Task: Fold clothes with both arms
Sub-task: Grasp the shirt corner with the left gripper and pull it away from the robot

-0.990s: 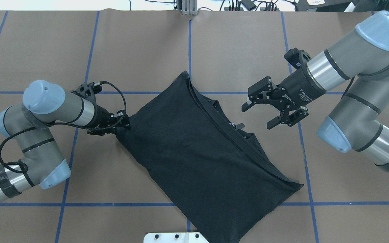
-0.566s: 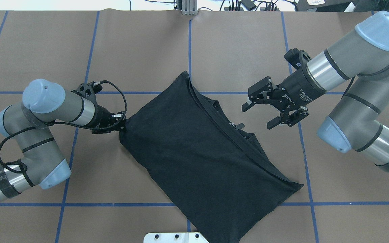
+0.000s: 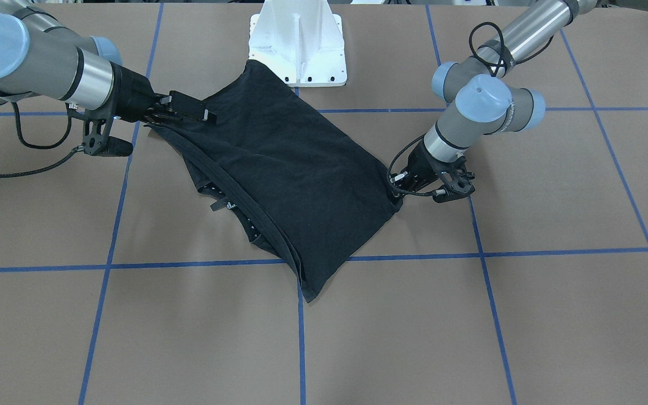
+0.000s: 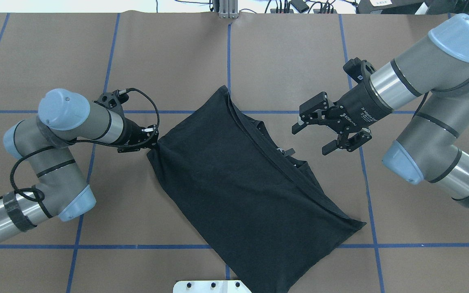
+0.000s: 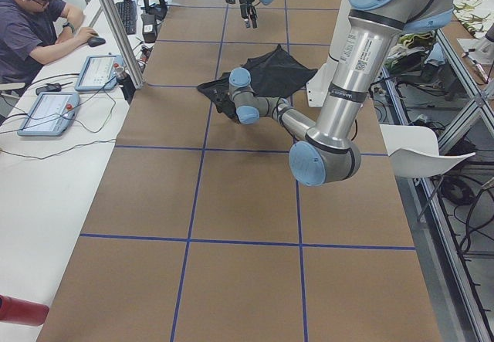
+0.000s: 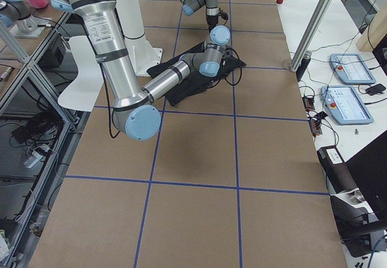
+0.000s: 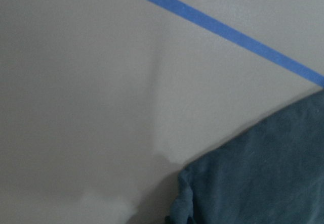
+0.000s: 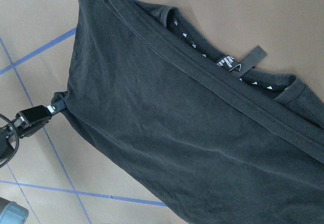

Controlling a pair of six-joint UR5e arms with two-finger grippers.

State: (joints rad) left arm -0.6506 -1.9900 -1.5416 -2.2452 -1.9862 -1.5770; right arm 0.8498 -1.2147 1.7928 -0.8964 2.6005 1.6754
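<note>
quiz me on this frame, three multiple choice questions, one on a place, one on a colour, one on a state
1. Where does the left claw grip the T-shirt?
A the collar
B a corner
C mid-cloth

2. What colour are the tape lines on the table?
A red
B yellow
C blue

3. The right claw is:
A open and empty
B shut on a sleeve
C shut on the label

Answers:
1 B: the cloth draws to a point at its closed tips.
2 C: a blue grid crosses the brown surface.
3 A: its fingers are spread with nothing between them.
</note>
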